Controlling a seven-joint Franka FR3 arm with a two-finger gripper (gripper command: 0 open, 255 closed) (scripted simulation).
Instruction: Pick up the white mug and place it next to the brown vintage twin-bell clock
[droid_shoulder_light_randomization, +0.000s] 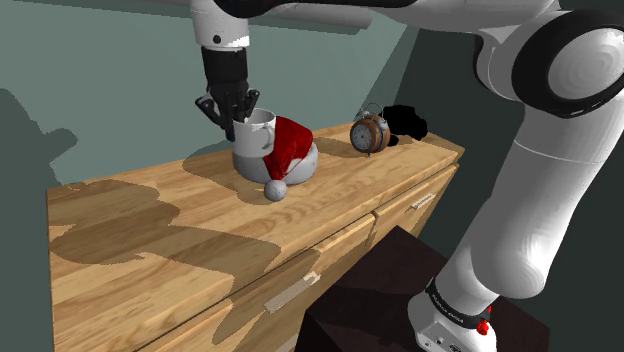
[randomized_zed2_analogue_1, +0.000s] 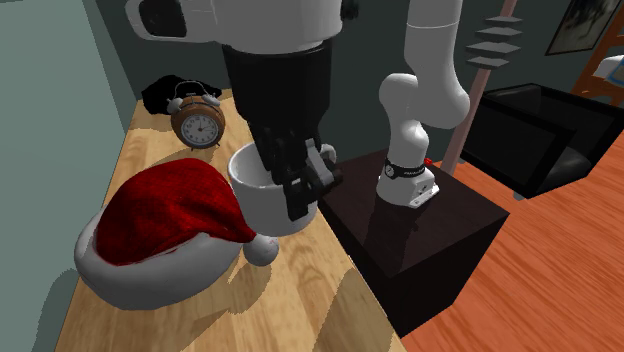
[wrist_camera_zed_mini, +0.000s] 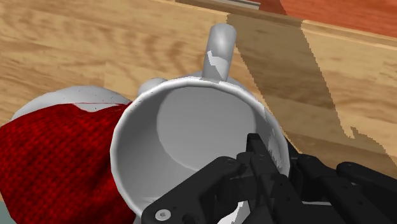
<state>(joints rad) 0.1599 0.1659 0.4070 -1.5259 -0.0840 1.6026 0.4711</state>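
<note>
The pincer (wrist_camera_zed_mini: 270, 156) is narrow and clamped over the rim of the white mug (wrist_camera_zed_mini: 191, 146). One finger sits inside the bowl and the other outside, with the wall between them. The handle (wrist_camera_zed_mini: 218, 51) is on the far side of the rim from the grip.

The mug is held in the air above the wooden worktop (droid_shoulder_light_randomization: 180, 250), and its base has left the wood. A red Santa hat (droid_shoulder_light_randomization: 292, 145) with a white brim sits beside it. The brown twin-bell clock (droid_shoulder_light_randomization: 368, 133) stands near, further along the worktop toward the shoulder view's right, with a black heap (droid_shoulder_light_randomization: 408, 120) just behind it.

The step in hand looks like the lift, and the grip is off-centre, so the mug will want to swing under the fingers.

- Raise it slowly and straight up until the base clears the hat's brim — the cloth could drag on it.
- Only then carry it sideways, staying above the hat.
- Aim for bare wood just beside the clock, away from the black heap.
- Come down vertically — a nudge could topple the clock.
</note>
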